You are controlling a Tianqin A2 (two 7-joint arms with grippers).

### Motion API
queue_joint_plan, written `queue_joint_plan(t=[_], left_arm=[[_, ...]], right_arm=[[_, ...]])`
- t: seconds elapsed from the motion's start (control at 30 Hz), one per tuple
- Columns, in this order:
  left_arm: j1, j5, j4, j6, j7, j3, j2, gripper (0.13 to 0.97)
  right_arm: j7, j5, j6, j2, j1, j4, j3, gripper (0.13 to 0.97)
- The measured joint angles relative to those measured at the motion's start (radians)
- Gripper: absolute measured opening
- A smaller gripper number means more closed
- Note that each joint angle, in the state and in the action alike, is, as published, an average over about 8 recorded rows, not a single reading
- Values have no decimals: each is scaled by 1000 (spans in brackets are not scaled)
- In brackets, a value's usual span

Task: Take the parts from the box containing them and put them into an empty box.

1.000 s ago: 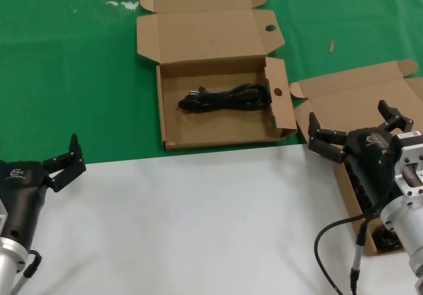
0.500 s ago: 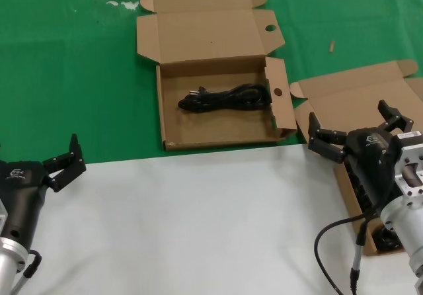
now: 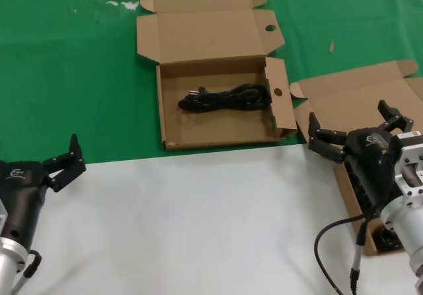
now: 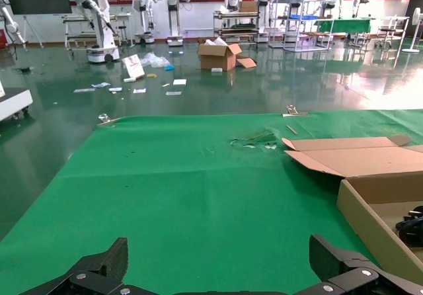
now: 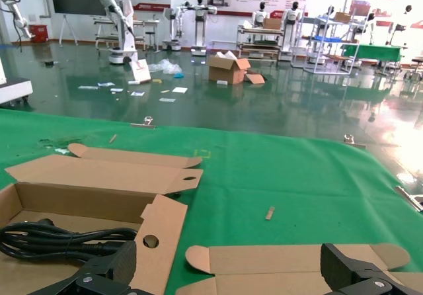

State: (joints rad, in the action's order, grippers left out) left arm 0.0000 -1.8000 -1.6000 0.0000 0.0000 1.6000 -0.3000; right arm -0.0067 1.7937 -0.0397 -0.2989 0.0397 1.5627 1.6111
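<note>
My right claw (image 3: 355, 131) hung wide open over the source box (image 3: 344, 100) at the right, whose remaining cables (image 3: 361, 188) lay mostly hidden beneath my wrist. My left claw (image 3: 65, 161), also spread wide, waited at the white table's (image 3: 198, 222) left edge. One cable (image 3: 225, 98) lay in the holed box (image 3: 218, 120) on the green mat (image 3: 73, 77).

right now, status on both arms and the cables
Left gripper open, parked. Right gripper open over plain cardboard box. One black coiled power cable in round-holed cardboard box. Nothing blocking.
</note>
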Motion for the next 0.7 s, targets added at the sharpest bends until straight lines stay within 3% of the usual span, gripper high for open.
queue_joint_plan(t=[0.7], left_arm=[[0,0,0,0,0,0,0,966]], right_arm=[[0,0,0,0,0,0,0,966]])
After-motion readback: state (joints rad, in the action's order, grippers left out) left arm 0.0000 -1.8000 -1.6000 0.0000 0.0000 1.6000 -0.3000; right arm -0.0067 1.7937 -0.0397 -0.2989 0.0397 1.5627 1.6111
